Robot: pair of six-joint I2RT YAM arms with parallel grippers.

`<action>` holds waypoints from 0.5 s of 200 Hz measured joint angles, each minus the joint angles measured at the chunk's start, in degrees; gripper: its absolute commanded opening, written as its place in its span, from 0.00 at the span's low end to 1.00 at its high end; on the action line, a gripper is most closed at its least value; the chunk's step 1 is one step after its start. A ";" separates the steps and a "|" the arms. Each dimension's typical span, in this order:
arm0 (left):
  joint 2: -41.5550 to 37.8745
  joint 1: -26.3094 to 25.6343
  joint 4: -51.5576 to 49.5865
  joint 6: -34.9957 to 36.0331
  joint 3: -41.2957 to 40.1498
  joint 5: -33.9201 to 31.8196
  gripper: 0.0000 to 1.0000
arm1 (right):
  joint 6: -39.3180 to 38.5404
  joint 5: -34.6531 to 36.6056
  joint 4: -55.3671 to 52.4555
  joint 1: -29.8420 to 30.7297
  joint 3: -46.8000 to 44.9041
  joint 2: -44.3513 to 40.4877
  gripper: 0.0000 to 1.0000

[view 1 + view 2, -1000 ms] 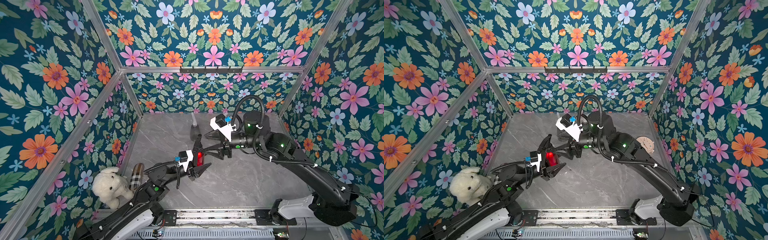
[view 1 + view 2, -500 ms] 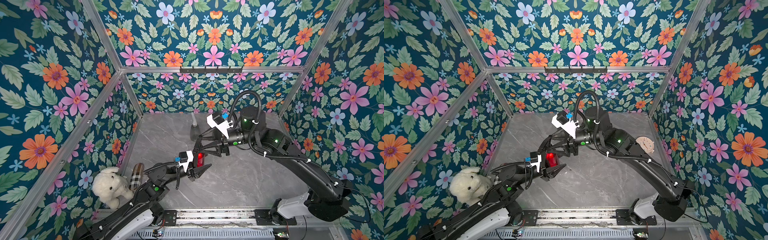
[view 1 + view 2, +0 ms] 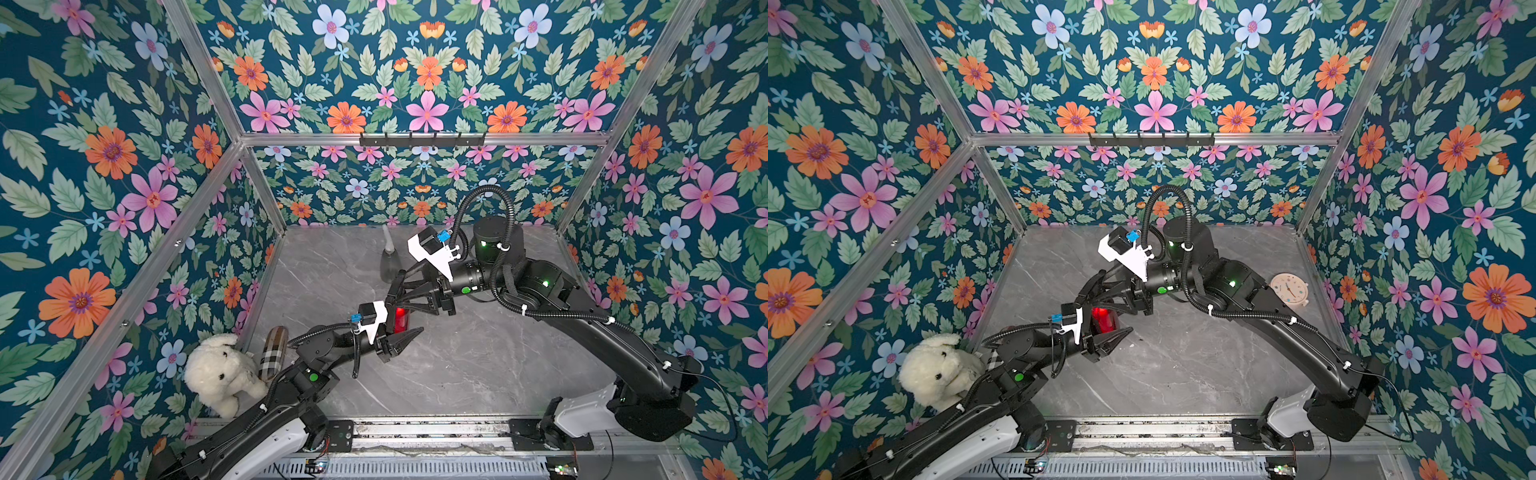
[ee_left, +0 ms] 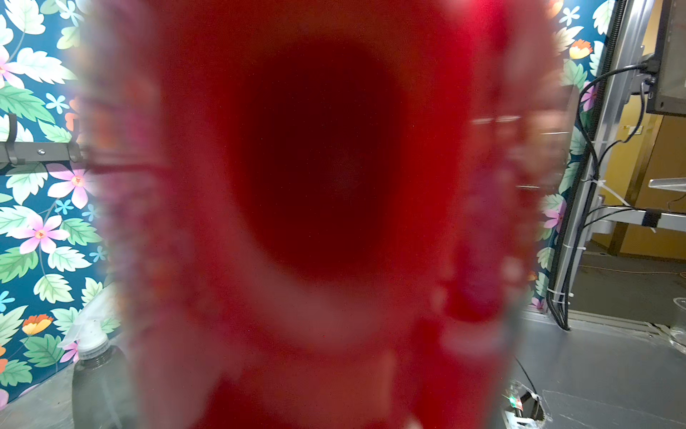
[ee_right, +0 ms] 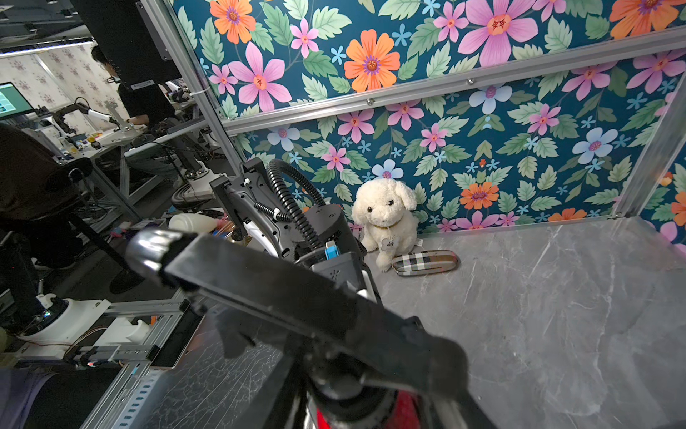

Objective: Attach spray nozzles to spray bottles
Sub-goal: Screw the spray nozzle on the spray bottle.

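right fingers (image 3: 417,306) moved closer, black nozzle (image 5: 297,297) atop red bottle (image 3: 400,319)

This is a robotics lab: two black robot arms (image 3: 582,324) are mounted on a rail (image 3: 436,432) at the front edge of a grey marble-look tabletop (image 3: 478,374). An aluminium frame (image 3: 419,139) hung with floral panels (image 3: 104,166) boxes the tabletop in. Past the open front, the right wrist view shows a workbench (image 5: 111,137) with another small arm (image 5: 74,109), a lit monitor (image 5: 13,100) and a person (image 5: 137,100) in black.

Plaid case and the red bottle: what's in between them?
The left arm stretches between the plaid case and red bottle, seen in a top view.
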 measured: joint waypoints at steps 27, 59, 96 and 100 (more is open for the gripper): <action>0.00 0.00 -0.24 -0.04 0.00 -0.63 0.00 | 0.20 0.17 0.59 0.11 -0.92 -0.22 0.33; -0.13 0.00 -0.24 -0.15 0.00 -1.46 0.00 | 0.20 2.25 2.25 0.96 -2.16 -1.03 0.29; -0.24 0.00 -0.63 0.00 0.00 -3.15 0.00 | 1.31 6.73 4.44 2.51 -3.69 -1.66 0.26; -0.28 0.00 -0.76 0.02 0.00 -3.37 0.00 | 1.33 7.58 4.68 2.82 -3.82 -1.73 0.26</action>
